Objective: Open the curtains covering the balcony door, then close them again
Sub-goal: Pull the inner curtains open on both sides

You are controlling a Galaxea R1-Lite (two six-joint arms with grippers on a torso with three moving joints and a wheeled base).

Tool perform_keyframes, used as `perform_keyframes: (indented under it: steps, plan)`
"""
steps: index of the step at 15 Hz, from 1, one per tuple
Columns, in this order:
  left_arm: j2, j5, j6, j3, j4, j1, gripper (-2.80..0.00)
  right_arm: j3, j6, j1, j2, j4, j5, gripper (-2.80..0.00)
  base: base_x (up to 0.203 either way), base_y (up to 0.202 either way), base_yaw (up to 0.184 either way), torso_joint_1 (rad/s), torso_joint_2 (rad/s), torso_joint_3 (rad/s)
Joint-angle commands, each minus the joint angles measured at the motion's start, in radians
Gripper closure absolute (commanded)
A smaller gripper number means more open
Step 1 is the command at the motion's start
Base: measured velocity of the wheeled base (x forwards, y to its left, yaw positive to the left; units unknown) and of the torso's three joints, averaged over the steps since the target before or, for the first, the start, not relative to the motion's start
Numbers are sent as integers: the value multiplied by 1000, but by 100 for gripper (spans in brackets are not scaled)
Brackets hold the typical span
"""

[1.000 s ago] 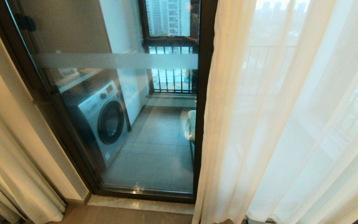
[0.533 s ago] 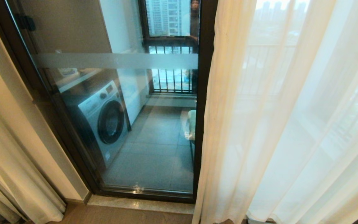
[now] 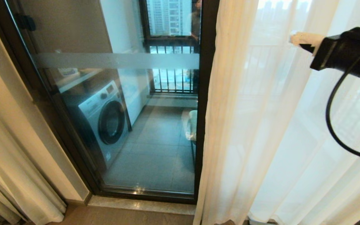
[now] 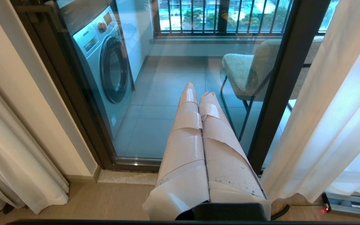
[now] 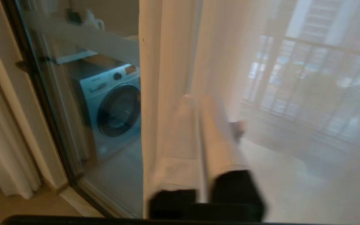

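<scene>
The balcony door (image 3: 120, 125), glass in a dark frame with a frosted band (image 3: 117, 61), stands uncovered at the centre-left. The white sheer curtains (image 3: 277, 131) hang over the right half, their inner edge along the frame post (image 3: 205, 93). The cream opaque curtains (image 3: 8, 168) are bunched at the far left. My right gripper (image 3: 299, 38), with white-taped fingers, is raised at the upper right in front of the sheer and is shut on nothing. In the right wrist view the right gripper (image 5: 198, 99) points at the sheer's (image 5: 170, 62) edge folds; I cannot tell if it touches them. My left gripper (image 4: 198, 91) hangs low, shut and empty.
Behind the glass stand a washing machine (image 3: 105, 118) and a padded chair (image 4: 245, 68), with a railed outer window (image 3: 172, 81) beyond. A stone sill (image 3: 142, 206) runs under the door. A small grey box (image 4: 348, 204) with a cable lies on the floor by the sheer's hem.
My right arm has swung up from out of view at the right edge to the upper right, in front of the sheer. The curtains and the left arm are unchanged.
</scene>
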Motion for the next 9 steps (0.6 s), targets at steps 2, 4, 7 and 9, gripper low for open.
perform_keyframes:
  steps: [2, 4, 7, 9]
  plan:
    - [0, 0, 0, 0, -1, 0, 0, -90, 25, 45, 182, -68, 2, -280, 0, 0, 0, 0, 0, 0]
    - [0, 0, -1, 0, -1, 0, 0, -104, 27, 79, 221, -114, 2, -280, 0, 0, 0, 0, 0, 0]
    - [0, 0, 0, 0, -1, 0, 0, -106, 27, 124, 275, -204, 1, -280, 0, 0, 0, 0, 0, 0]
    - [0, 0, -1, 0, -1, 0, 0, -127, 38, 155, 320, -269, -2, -280, 0, 0, 0, 0, 0, 0]
